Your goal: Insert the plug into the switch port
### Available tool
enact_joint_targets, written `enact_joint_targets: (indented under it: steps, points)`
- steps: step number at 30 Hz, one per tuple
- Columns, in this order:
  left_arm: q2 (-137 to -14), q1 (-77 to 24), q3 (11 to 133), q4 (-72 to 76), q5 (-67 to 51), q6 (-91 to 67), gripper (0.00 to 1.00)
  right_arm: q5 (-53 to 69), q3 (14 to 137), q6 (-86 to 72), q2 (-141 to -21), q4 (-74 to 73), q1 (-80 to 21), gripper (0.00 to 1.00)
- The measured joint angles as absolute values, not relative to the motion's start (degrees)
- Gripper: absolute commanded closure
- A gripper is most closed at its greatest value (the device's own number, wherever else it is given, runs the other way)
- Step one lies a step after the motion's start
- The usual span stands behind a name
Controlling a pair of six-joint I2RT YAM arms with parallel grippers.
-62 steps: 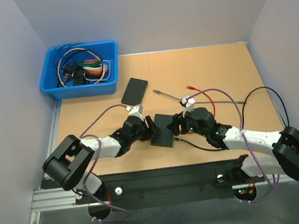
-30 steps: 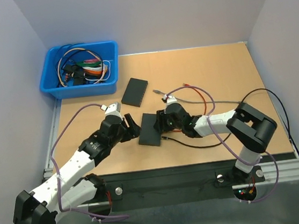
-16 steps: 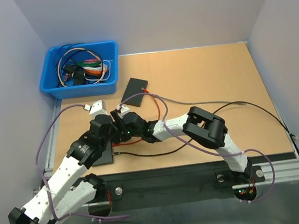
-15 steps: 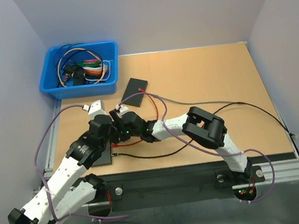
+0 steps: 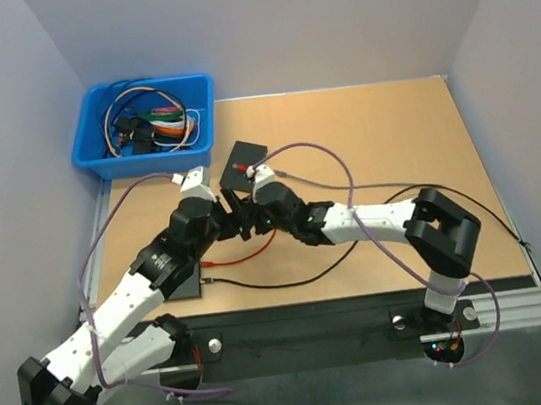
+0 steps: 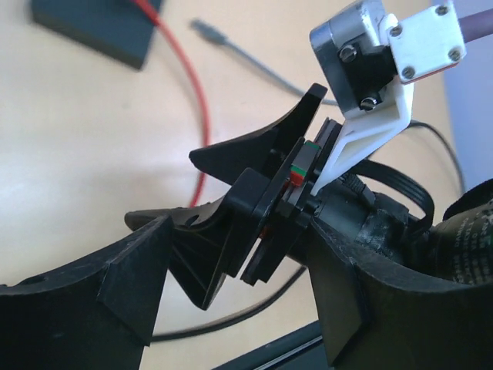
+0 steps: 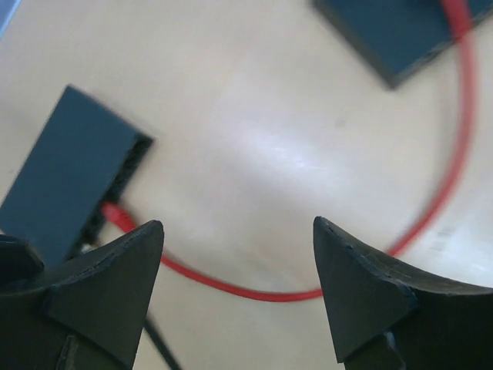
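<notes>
**A:** Where is the red plug (image 7: 112, 212) sitting now?

**B:** It is sitting at the port side of the near switch (image 7: 69, 173), at the near left of the table (image 5: 389, 130). From the top view the left arm is hiding part of this switch. The plug is looking inserted, but the right wrist view is blurred, so I cannot tell if it is seated fully.

**A:** And what are the fingers doing?

**B:** The right fingers (image 7: 115, 285) are standing wide and are holding nothing. The plug is lying apart from them. The left fingers (image 6: 92, 308) are also standing wide and empty. Only the gripper of the right arm is showing between them.

**A:** So which step are we judging?

**B:** I am thinking the step is to leave the plug in place and draw the arms away. The red cable (image 5: 247, 256) is looping just beside the right fingers, and the black cable (image 5: 289, 280) is running near it. So the right arm is needing to rise straight up, not sweep sideways. Otherwise 1 finger is risking to hook the loop and pull the plug out.

**A:** Anything more?

**B:** The 2 arms are working very near each other, between the near switch and the far switch (image 5: 245, 163). Moving 1 arm at a time is looking safer.
</notes>
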State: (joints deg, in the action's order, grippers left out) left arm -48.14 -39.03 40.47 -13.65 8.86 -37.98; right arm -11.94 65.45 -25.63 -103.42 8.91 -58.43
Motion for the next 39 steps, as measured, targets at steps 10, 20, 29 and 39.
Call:
enact_joint_targets:
  steps: [10, 20, 29, 39]
  points:
    - [-69.6, -36.9, 44.2, 1.8, 2.7, -34.2, 0.23, -17.3, 63.9, -18.6, -98.2, 3.3, -43.0, 0.09]
    - [-83.9, -35.2, 37.7, 5.0, -1.8, -31.9, 0.30, -13.8, 74.7, -15.0, -109.4, 0.4, -32.1, 0.09]
    - [-84.0, -41.9, 32.4, 17.2, -10.5, -33.3, 0.32, -9.3, 78.3, -12.7, -115.6, -0.4, -32.3, 0.10]
    - [-71.9, -55.5, 22.1, 15.3, -15.4, -43.8, 0.31, -7.9, 77.9, -12.5, -116.0, -2.1, -32.3, 0.10]
